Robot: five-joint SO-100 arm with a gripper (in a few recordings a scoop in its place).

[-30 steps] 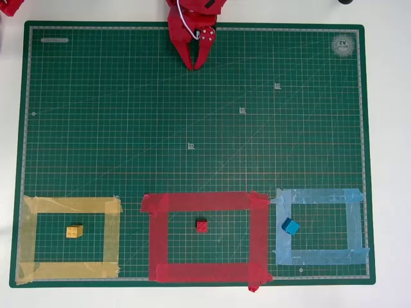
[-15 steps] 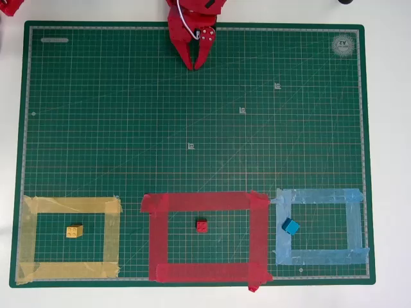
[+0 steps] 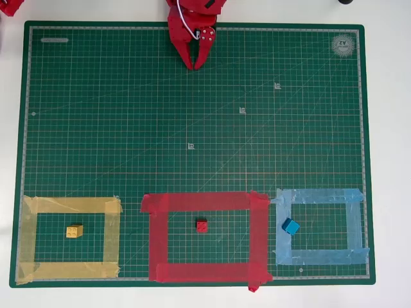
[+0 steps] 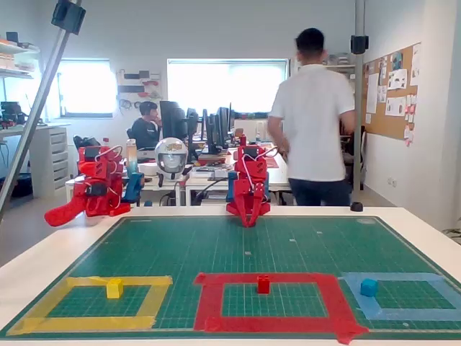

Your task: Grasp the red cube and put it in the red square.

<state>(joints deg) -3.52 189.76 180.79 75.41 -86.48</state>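
Observation:
The red cube point(image 3: 201, 225) point(image 4: 263, 284) rests on the mat inside the red square point(image 3: 159, 235) point(image 4: 209, 300), near its middle. My red gripper point(image 3: 194, 65) point(image 4: 247, 223) points down at the far edge of the green mat, well away from the cube. Its fingers meet at the tips with nothing between them.
A yellow cube point(image 3: 74, 231) lies inside the yellow tape outline point(image 3: 112, 234) at the left. A blue cube point(image 3: 290, 226) sits in the light blue tape outline point(image 3: 354, 224) at the right. The green cutting mat point(image 3: 192, 128) covers the table. A person stands behind the table in the fixed view.

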